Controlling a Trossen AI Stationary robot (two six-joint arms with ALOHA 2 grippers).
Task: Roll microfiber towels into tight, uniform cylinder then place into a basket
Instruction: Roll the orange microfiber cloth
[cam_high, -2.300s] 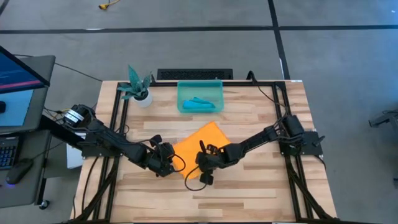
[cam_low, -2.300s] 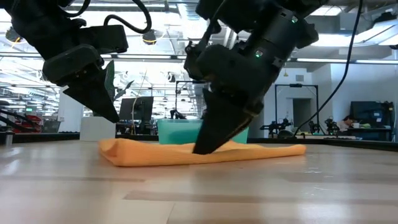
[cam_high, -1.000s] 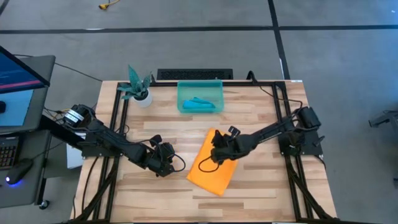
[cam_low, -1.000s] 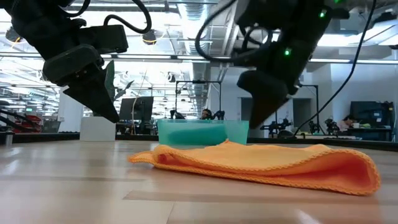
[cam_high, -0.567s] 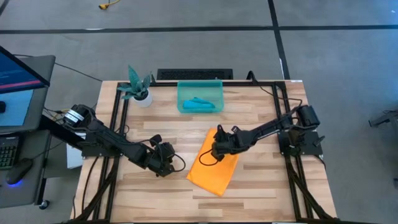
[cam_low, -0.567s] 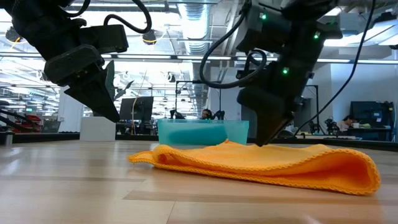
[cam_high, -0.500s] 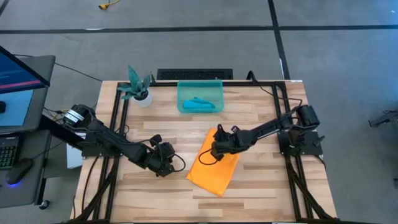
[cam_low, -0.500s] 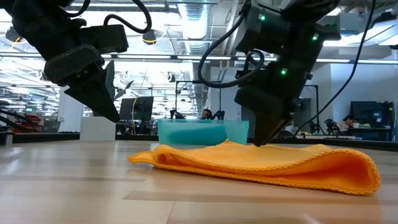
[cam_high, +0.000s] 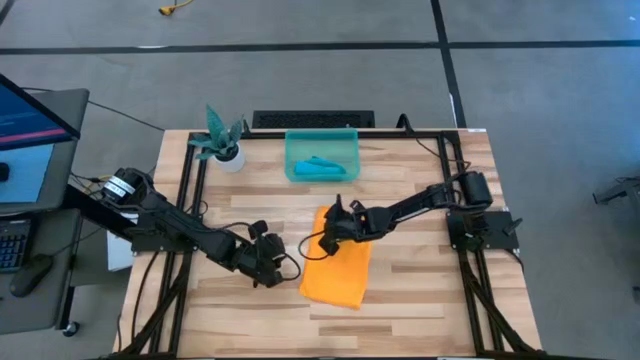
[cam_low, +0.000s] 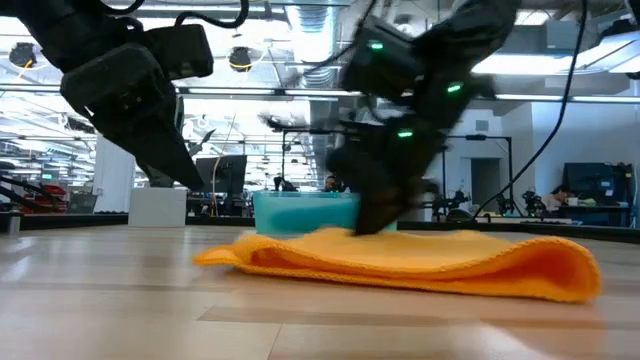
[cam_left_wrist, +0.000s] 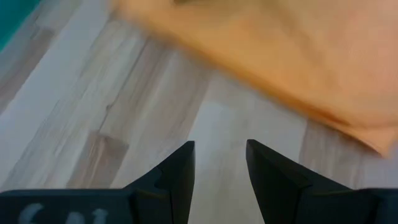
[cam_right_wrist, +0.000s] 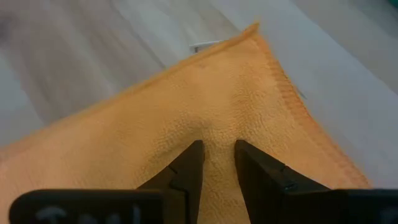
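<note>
My right pincer (cam_right_wrist: 215, 163) has its two dark fingers drawn close, with only a narrow slit left, pressed down onto the orange-yellow towel (cam_high: 337, 267) near one corner. A small ridge of cloth is pinched up between the tips, so I am grasping the towel there. From above, that pincer (cam_high: 330, 228) sits at the towel's far end, the end toward the basket (cam_high: 321, 156).

The towel lies folded over on the wooden counter (cam_high: 420, 300), roughly in the middle, a long shape running away from the basket. From counter height it (cam_low: 420, 262) is a low, loose fold, rounded at one end and not rolled.

My left pincer (cam_left_wrist: 219, 163) hovers just above bare wood, released, fingers slightly apart and holding nothing, with the towel's edge just ahead. From above it (cam_high: 268, 262) is just beside the towel's left side.

The basket stands at the counter's far edge with the teal-blue towel (cam_high: 322, 166) inside. A white pot with a teal plant (cam_high: 222, 140) stands beside it.
</note>
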